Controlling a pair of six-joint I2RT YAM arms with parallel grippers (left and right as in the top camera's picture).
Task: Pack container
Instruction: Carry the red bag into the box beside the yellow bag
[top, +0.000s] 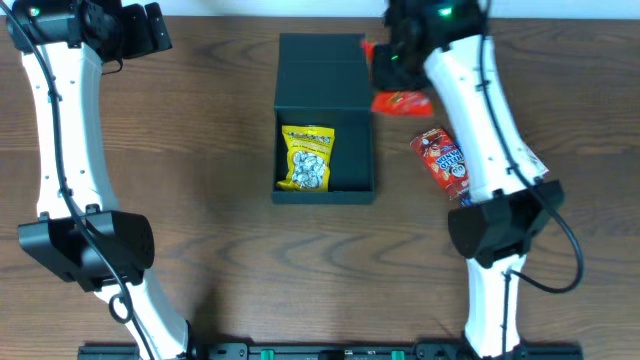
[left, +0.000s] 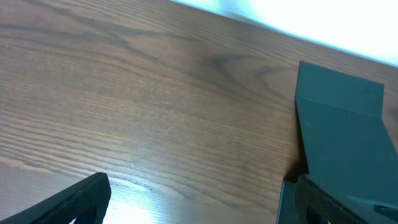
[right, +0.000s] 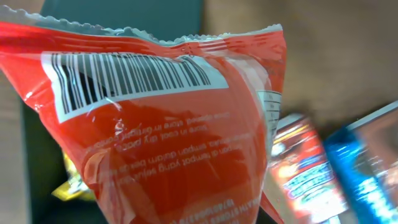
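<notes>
Dark teal-green square cardboard container (top: 322, 75), flap lid open, lies at bench (top: 200, 200) centre with a yellow snack packet (top: 306, 157) inside. Right jaws, at its 1 o'clock, grasp an orange-red foil packet (right: 168, 137). Left jaws, at 10 o'clock, stand released.

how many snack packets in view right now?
At least 4: yellow packet inside the container; red packet held by the right gripper beside it; red-blue packet and a blue one on the table by the right arm. The arm may hide more.

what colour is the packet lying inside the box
Yellow packet, with pale printing on it; the overhead view shows it best.
</notes>
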